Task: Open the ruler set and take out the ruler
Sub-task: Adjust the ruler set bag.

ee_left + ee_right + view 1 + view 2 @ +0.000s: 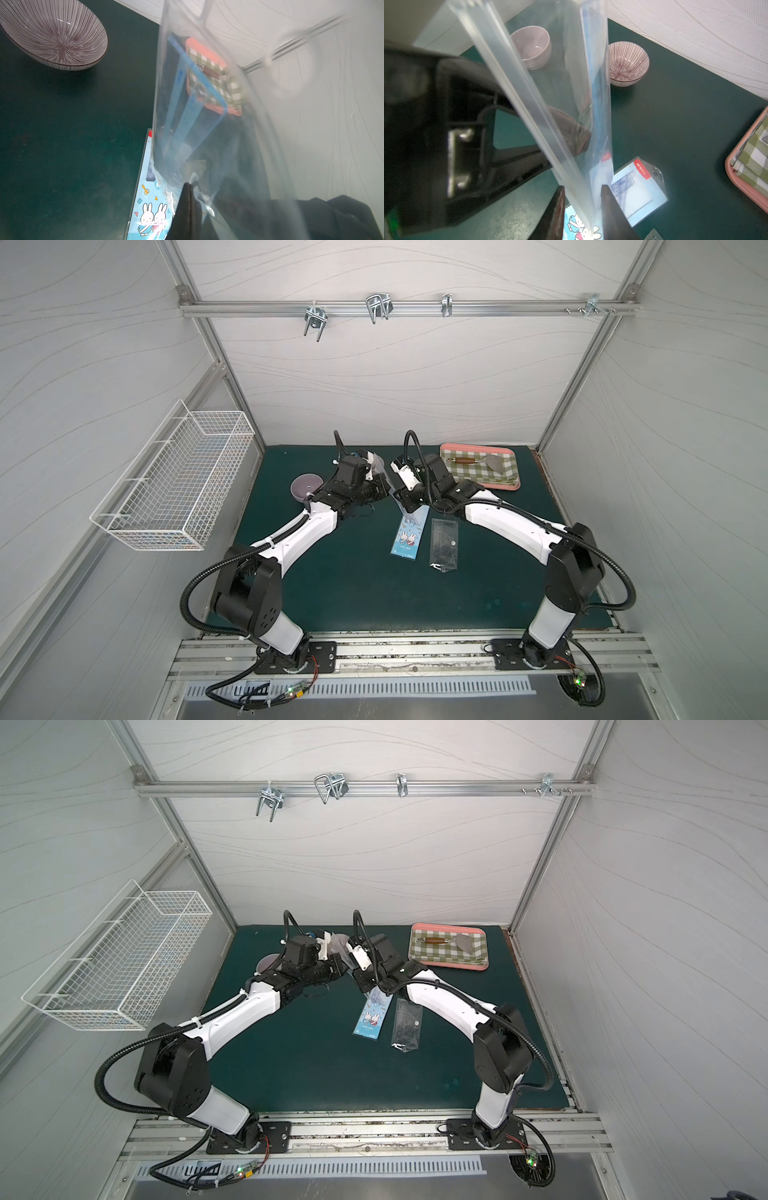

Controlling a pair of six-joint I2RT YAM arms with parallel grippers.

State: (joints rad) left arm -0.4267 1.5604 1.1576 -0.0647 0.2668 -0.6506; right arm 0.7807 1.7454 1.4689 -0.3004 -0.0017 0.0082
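The ruler set (pixel 207 135) is a clear zip pouch held in the air between both arms at the back middle of the mat; in a top view the ruler set (pixel 379 461) shows beside the left wrist. A blue see-through ruler (pixel 187 116) stands inside it. My left gripper (pixel 188 187) is shut on the middle part of the pouch. My right gripper (pixel 582 189) has its two fingers open on either side of the pouch's zip edge (pixel 529 104). Below them, a blue bunny card (pixel 409 537) lies flat on the mat.
A clear flat set-square pack (pixel 444 543) lies right of the card. A striped bowl (pixel 54 35) and a pink bowl (pixel 532 46) stand at the back left. A pink tray (pixel 478 446) with a checked cloth sits at the back right. A wire basket (pixel 174 481) hangs on the left wall.
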